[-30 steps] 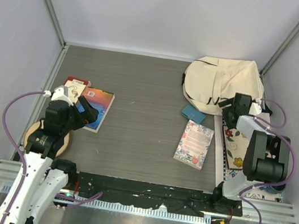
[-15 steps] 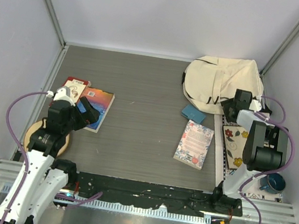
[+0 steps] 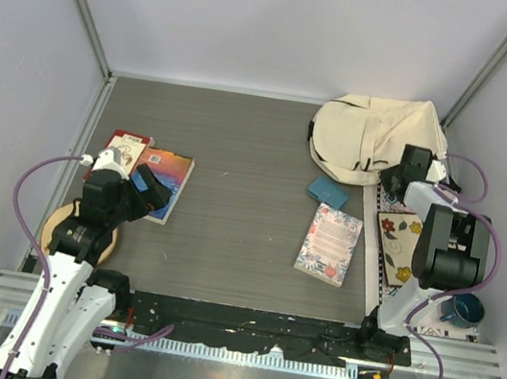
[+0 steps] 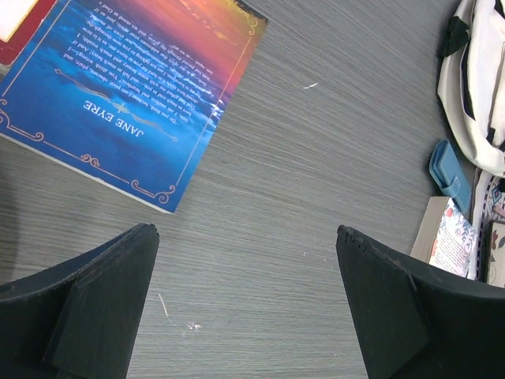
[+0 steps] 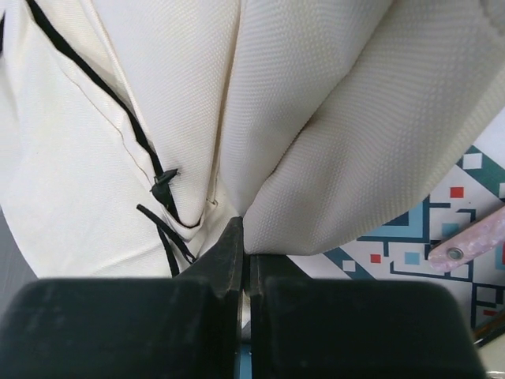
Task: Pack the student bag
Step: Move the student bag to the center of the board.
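Observation:
The student bag (image 3: 368,145), a cream fabric backpack with black zip lines, lies at the back right of the table. It fills the right wrist view (image 5: 331,118) and shows at the right edge of the left wrist view (image 4: 481,87). My right gripper (image 3: 411,167) is at the bag's near right edge. Its jaws are shut (image 5: 243,245) with a fold of the cream fabric pinched at their tips. My left gripper (image 3: 151,192) hangs wide open (image 4: 246,268) over bare table, just near of the blue book (image 4: 134,87), holding nothing.
A blue book (image 3: 165,180) and a red book (image 3: 125,144) lie at the left, beside a round wooden disc (image 3: 58,220). A floral book (image 3: 329,243) and a small blue case (image 3: 329,192) lie mid-right. A spiral notebook (image 3: 397,248) and a blue mug (image 3: 462,309) sit at the right.
My right gripper has closed from open to shut at the bag's edge, and the bag's fabric has bunched slightly there. The left arm has hardly moved, still open.

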{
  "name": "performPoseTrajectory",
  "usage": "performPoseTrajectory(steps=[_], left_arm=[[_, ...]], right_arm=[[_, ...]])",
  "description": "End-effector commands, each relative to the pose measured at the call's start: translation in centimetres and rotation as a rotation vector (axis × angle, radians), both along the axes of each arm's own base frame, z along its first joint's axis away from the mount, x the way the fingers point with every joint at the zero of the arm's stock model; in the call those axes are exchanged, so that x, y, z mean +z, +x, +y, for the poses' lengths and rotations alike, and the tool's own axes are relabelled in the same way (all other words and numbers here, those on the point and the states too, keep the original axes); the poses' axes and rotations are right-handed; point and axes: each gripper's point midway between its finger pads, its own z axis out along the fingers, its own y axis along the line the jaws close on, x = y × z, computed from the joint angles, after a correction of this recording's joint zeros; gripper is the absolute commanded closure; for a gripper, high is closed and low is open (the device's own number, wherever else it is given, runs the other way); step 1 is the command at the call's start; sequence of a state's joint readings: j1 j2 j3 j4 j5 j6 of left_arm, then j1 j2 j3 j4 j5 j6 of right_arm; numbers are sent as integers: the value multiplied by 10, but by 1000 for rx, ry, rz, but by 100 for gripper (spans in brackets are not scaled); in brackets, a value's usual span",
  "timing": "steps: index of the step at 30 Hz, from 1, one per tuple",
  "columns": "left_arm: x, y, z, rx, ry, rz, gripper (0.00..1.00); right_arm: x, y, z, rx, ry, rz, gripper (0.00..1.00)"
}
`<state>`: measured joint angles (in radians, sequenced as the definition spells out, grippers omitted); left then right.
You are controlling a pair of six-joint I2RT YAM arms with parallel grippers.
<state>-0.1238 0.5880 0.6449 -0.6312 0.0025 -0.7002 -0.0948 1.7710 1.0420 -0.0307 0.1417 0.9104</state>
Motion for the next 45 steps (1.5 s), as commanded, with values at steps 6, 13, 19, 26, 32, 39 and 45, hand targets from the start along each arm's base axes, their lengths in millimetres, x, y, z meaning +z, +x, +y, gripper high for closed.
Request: performPoseTrajectory(steps=[6, 13, 19, 26, 32, 39, 45], left_arm=[[10, 6, -6, -22, -23, -50, 0], [12, 9, -6, -24, -27, -59, 0], [17, 13, -9, -29, -40, -74, 0], [22, 11, -10, -32, -49, -84, 0], [27, 7, -7, -18, -42, -99, 0], [40, 5, -7, -24, -47, -127, 1], [55, 8, -23, -90, -111, -176, 0]], right_arm=[[163, 85, 49, 329, 63, -420, 99], [240, 84, 81, 473, 101, -582, 99], [265, 65, 137, 655, 145, -633, 99], [276, 44, 198, 786, 167, -651, 99], [271, 16, 232, 862, 204, -655, 99], [244, -27, 241, 916, 244, -624, 99], [175, -86, 252, 972, 301, -502, 99]])
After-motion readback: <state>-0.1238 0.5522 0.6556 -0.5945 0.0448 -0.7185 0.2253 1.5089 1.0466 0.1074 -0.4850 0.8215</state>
